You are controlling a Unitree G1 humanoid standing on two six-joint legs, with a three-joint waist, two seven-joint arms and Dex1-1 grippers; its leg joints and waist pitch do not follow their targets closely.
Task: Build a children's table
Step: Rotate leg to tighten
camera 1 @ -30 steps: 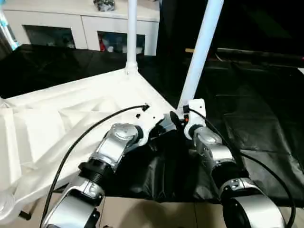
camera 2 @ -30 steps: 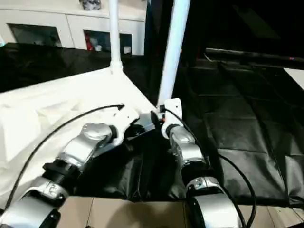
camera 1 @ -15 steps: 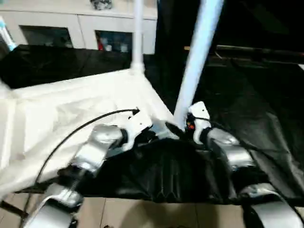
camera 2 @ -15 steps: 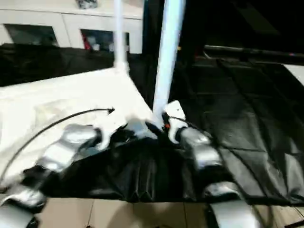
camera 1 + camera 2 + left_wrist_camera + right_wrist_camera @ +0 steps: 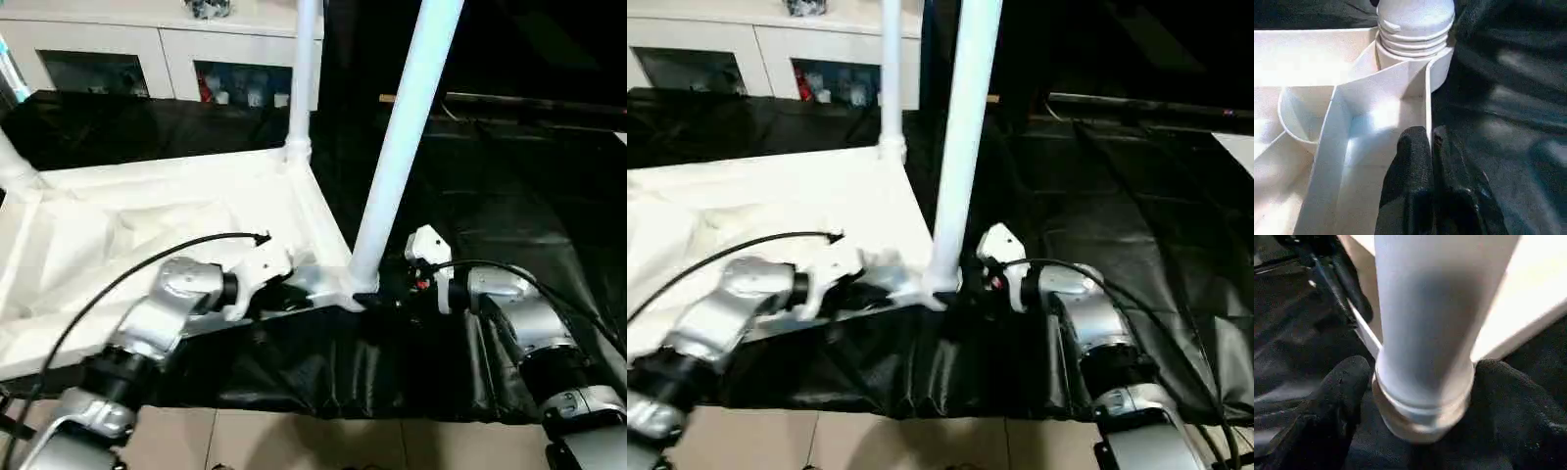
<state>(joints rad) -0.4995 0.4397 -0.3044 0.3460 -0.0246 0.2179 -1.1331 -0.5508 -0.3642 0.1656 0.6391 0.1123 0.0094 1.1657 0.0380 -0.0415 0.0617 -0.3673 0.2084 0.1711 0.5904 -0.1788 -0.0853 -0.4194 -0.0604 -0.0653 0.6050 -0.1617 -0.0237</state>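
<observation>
The white tabletop [image 5: 147, 225] lies underside up on black cloth. A white leg [image 5: 402, 147] stands upright in its near corner socket, a second leg [image 5: 302, 78] stands in the far corner, and a third leg [image 5: 15, 162] shows at the left edge. My left gripper [image 5: 1429, 134] is shut on the thin rim wall [image 5: 1427, 98] just beside the near socket. My right gripper [image 5: 1422, 382] is open, one black finger [image 5: 1337, 396] on each side of the near leg's base [image 5: 1422, 416], close against it.
A white cabinet with glass doors [image 5: 118, 49] stands behind the table. Wrinkled black cloth [image 5: 509, 176] covers the surface to the right and front. Pale floor [image 5: 294, 441] shows below the cloth's front edge. A black cable [image 5: 127, 274] loops over my left forearm.
The tabletop has shifted. My right forearm now reaches the leg's base from farther right, and its jaws have widened. My left gripper stays on the rim.
</observation>
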